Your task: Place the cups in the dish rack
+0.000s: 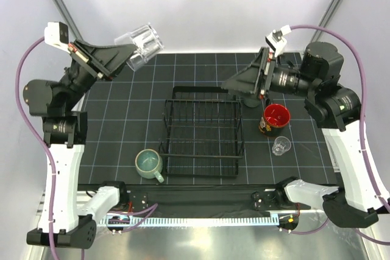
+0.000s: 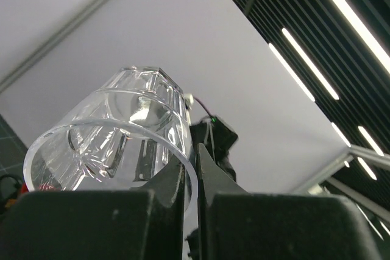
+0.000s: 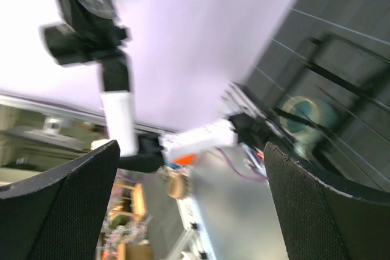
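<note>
While my left gripper (image 2: 194, 175) clamps one clear glass (image 2: 116, 144) aloft (right gripper (image 3: 190, 147) spread wide), the dish rack (image 1: 166, 132) holds nothing.

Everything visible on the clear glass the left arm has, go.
The clear glass is a small transparent tumbler with a thick faceted base and a smooth round rim, and it looks empty. It hangs tilted above the far left of the mat, base pointing away from the gripper. The left gripper pinches its wall at the rim. Nothing else touches it.
</note>
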Available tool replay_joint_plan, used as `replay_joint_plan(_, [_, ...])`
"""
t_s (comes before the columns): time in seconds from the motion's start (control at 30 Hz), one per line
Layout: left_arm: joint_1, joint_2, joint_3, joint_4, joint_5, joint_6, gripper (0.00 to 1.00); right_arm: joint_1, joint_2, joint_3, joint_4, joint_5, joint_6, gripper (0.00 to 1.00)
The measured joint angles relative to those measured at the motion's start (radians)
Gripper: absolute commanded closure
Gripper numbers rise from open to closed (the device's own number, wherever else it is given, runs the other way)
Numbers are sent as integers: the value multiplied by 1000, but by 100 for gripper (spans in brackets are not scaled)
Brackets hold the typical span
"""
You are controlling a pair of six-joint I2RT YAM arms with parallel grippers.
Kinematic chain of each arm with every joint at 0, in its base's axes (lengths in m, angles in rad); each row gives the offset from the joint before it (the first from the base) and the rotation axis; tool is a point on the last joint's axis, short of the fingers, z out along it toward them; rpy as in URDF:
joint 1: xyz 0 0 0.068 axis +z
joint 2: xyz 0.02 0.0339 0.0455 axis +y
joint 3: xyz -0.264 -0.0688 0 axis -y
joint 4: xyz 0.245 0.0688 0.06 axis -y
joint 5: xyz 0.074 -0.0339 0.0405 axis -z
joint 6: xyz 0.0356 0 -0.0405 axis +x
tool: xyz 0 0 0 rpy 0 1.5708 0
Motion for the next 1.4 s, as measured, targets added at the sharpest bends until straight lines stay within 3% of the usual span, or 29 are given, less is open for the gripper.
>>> replay_joint_plan(0.17, [-85, -45, -26, 99, 55, -26, 100, 73, 48, -8, 288, -31, 187, 0])
replay_joint_plan(0.4, [-130, -97, -78, 150, 66, -38, 100, 220, 196, 120, 449, 14, 265, 0])
replay_joint_plan(0.67, [-132, -121, -107, 153, 61, -52, 100, 341, 285, 250, 492, 105, 253, 0])
replay_joint_plan(1.27, [-134, -166, -154, 154, 60, -93, 100, 462, 369, 278, 509, 225, 219, 8])
replay_joint_plan(1.4, [-134, -175, -163, 154, 58, -101, 100, 481, 379, 280, 533, 249, 219, 20])
